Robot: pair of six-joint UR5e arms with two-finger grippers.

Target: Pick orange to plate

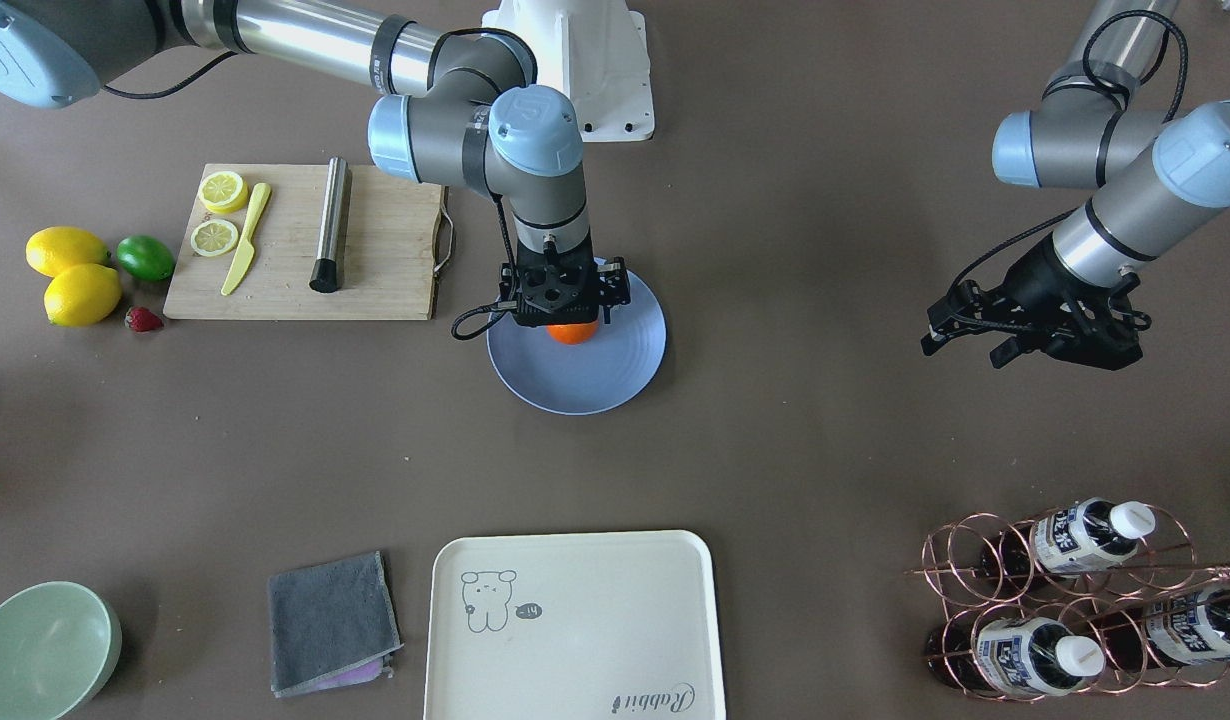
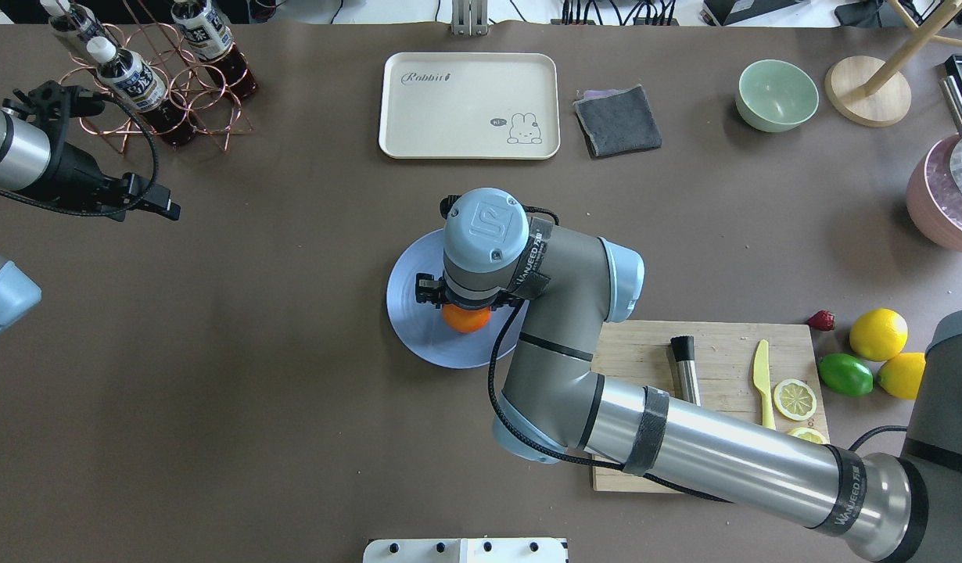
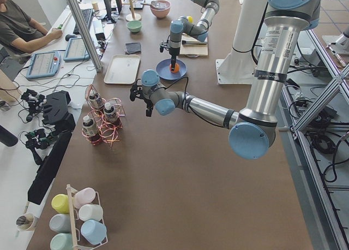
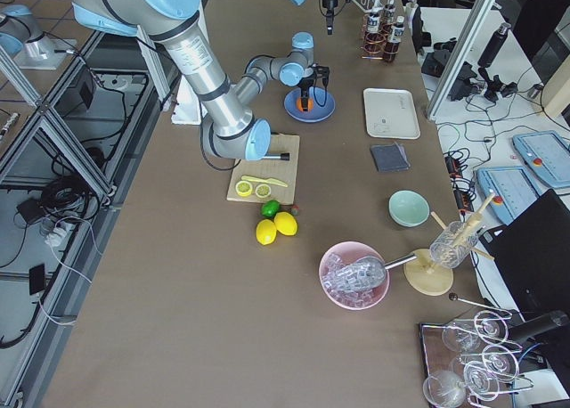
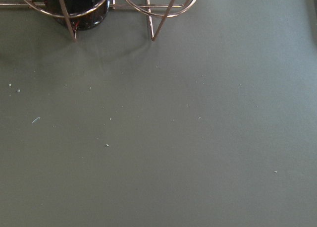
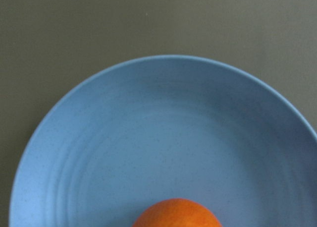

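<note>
The orange [image 1: 572, 334] is low over or on the middle of the pale blue plate [image 1: 615, 375], under my open right gripper [image 1: 570, 322], whose body hides its top. In the overhead view the orange [image 2: 465, 319] peeks out under the wrist, inside the outline of the plate [image 2: 418, 313]. The right wrist view shows the orange [image 6: 177, 214] at the bottom edge, close over or on the plate [image 6: 148, 138]; I cannot tell whether they touch. My left gripper [image 1: 965, 348] hovers open and empty far to the side, near the bottle rack.
A cutting board [image 1: 375, 270] with lemon slices, a yellow knife and a metal rod lies beside the plate. Two lemons [image 1: 75, 275], a lime [image 1: 145, 257] and a strawberry lie beyond it. A cream tray [image 1: 575, 625], grey cloth [image 1: 330, 620], mint bowl [image 1: 40, 650] and copper bottle rack [image 1: 1065, 600] line the operators' edge.
</note>
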